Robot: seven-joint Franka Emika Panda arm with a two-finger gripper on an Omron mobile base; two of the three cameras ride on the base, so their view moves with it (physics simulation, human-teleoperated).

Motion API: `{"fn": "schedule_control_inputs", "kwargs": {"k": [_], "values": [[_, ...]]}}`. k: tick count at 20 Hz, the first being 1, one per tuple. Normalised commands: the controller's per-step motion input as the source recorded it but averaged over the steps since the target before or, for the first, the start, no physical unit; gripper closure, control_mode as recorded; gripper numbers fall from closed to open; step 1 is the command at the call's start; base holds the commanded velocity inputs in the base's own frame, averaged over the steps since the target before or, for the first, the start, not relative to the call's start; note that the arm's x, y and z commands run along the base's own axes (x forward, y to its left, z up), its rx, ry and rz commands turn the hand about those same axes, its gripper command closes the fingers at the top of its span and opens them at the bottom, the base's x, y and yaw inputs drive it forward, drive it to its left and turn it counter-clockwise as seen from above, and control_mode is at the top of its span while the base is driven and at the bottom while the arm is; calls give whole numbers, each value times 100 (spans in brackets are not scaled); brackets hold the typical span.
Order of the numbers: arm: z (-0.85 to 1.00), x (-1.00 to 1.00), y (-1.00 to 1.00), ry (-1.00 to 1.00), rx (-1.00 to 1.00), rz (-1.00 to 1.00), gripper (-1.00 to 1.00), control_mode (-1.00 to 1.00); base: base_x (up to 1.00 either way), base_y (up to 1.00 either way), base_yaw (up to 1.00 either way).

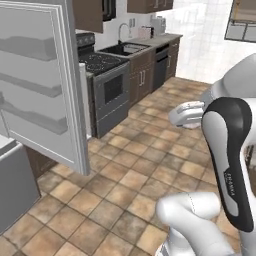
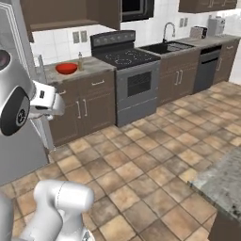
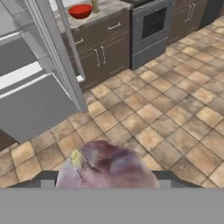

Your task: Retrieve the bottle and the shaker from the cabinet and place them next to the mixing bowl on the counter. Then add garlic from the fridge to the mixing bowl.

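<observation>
One garlic (image 3: 107,164) bulb sits clamped between the gripper (image 3: 107,177) jaws, low in the hand view, carried well above the tiled floor (image 3: 175,122). The red bowl (image 2: 66,68) waits on the counter (image 2: 94,65) beside the stove (image 2: 127,59), with a bottle (image 2: 80,61) just beside it, well apart from the hand. The fridge door (image 1: 42,80) stands open between the arm and that counter, so a swing toward the bowl could clip its edge. The bulb is round and papery; a jolt might let it slip and drop to the tiles.
</observation>
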Motion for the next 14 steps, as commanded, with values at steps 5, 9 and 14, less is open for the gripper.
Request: {"fn": "schedule_control_inputs", "kwargs": {"k": [5,9,14], "values": [[0,0,0,0,0,0,100,100,95,-36,13],[0,0,0,0,0,0,100,100,100,-31,14],[0,0,0,0,0,0,100,100,99,-15,12]]}}
